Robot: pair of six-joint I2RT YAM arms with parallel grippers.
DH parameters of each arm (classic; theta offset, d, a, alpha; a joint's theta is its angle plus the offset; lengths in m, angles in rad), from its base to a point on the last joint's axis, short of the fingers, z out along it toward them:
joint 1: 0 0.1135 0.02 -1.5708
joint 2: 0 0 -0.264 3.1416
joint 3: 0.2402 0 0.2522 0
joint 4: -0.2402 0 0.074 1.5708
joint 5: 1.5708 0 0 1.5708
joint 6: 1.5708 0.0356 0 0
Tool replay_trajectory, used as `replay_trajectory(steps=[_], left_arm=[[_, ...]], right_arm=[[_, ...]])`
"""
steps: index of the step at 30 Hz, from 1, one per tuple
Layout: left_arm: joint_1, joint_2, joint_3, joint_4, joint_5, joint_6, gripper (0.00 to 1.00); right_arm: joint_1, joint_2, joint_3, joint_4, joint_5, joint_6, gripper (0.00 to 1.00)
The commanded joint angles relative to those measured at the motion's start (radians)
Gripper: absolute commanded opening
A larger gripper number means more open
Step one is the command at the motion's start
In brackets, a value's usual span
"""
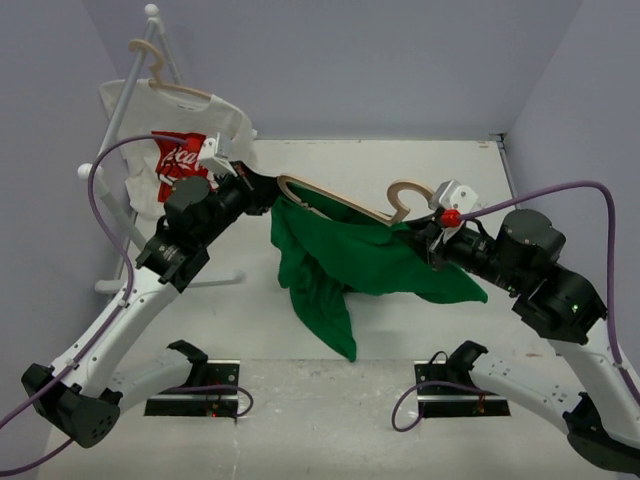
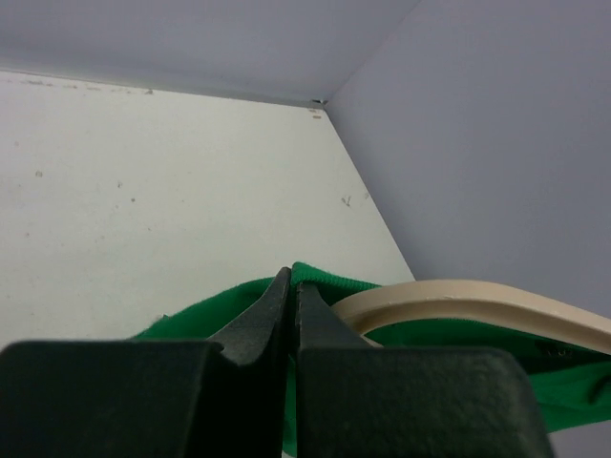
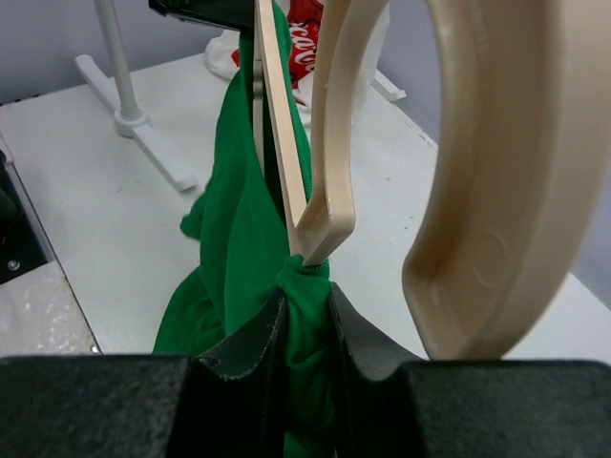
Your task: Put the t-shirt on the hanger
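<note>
The green t-shirt (image 1: 340, 265) hangs bunched in mid-air between my two grippers, its lower part drooping toward the table. The beige hanger (image 1: 335, 200) runs along its top edge, with its hook (image 1: 405, 195) near my right gripper. My left gripper (image 1: 266, 190) is shut on the shirt's edge at the hanger's left end; in the left wrist view the fingers (image 2: 291, 281) pinch green cloth (image 2: 191, 320) beside the hanger arm (image 2: 458, 296). My right gripper (image 1: 432, 243) is shut on bunched green cloth (image 3: 239, 219) just under the hanger's corner (image 3: 320, 229), its fingertips (image 3: 307, 296) beside the big hook (image 3: 496, 172).
A white rack (image 1: 150, 20) stands at the back left, carrying a white red-logo shirt (image 1: 185, 150) on its own beige hanger. Its foot shows in the right wrist view (image 3: 134, 124). Grey walls close the white table (image 1: 400, 160) at the back and on the right.
</note>
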Motion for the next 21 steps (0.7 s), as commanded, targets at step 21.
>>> replay_trajectory(steps=[21], left_arm=[[-0.011, 0.152, 0.353, -0.223, 0.004, 0.251, 0.00]], right_arm=[[-0.002, 0.161, 0.147, -0.022, 0.002, 0.061, 0.00]])
